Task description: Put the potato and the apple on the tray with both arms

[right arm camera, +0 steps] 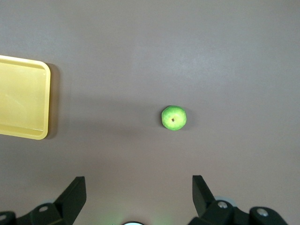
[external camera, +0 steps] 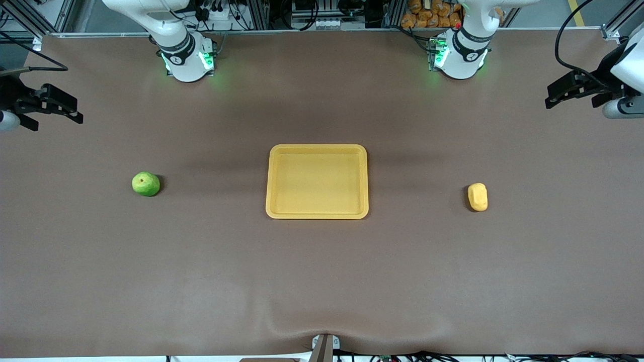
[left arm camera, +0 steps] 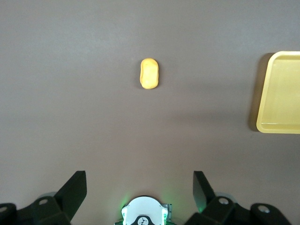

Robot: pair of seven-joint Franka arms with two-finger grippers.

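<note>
The yellow tray (external camera: 317, 182) lies empty at the table's middle. A green apple (external camera: 146, 183) rests on the table toward the right arm's end, with the tray's edge (right arm camera: 23, 98) and the apple (right arm camera: 174, 117) both in the right wrist view. A yellow-orange potato (external camera: 477, 196) lies toward the left arm's end; the left wrist view shows the potato (left arm camera: 150, 73) and the tray's edge (left arm camera: 280, 91). My right gripper (external camera: 75, 111) hangs open and empty high over its end of the table. My left gripper (external camera: 552, 96) hangs open and empty high over the other end.
The brown table cloth (external camera: 322, 281) has a wrinkle at its front edge near a small mount (external camera: 324, 347). The right arm's base (external camera: 183, 55) and the left arm's base (external camera: 460, 53) stand along the table's back edge, with clutter past it.
</note>
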